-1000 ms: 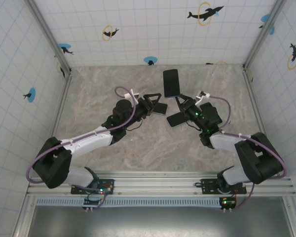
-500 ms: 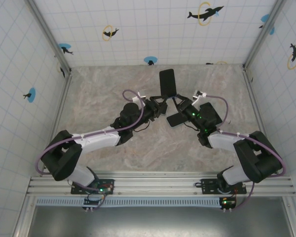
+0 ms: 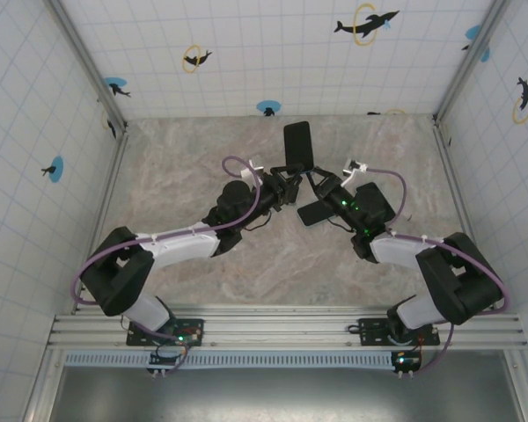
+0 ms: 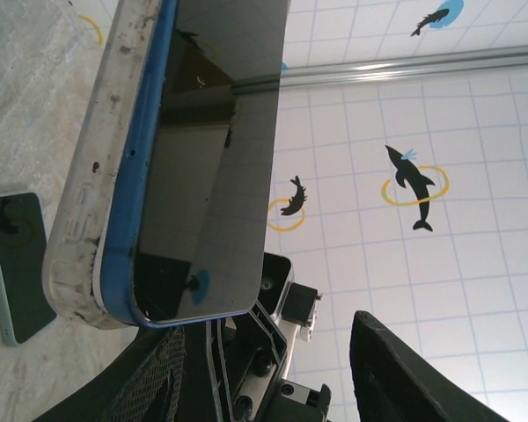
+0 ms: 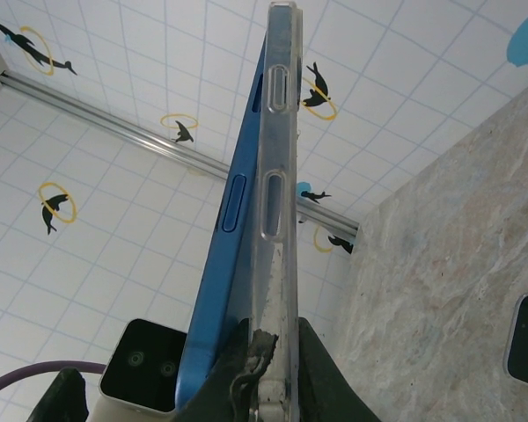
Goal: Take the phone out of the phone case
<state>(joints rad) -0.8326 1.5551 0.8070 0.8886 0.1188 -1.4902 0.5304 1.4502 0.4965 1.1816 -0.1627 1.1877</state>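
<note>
Phone (image 3: 298, 148) held upright by right pincer (image 3: 316, 179).

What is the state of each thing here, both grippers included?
phone, raised, screen dark, partly lifted out of the case
case, raised, clamped by the right gripper
second phone, flat on the table, screen dark
left gripper, open at the phone's lower end
right gripper, shut on the case

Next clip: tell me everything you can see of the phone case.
The phone case is clear, cloudy plastic, scuffed and dirt-speckled, with slot cutouts along its side. It stands nearly upright, lifted off the table. Inside it is a blue, dark-screened phone, whose edge seems to part from the case at the lower end. The right hand is shut on its lower edge.
</note>
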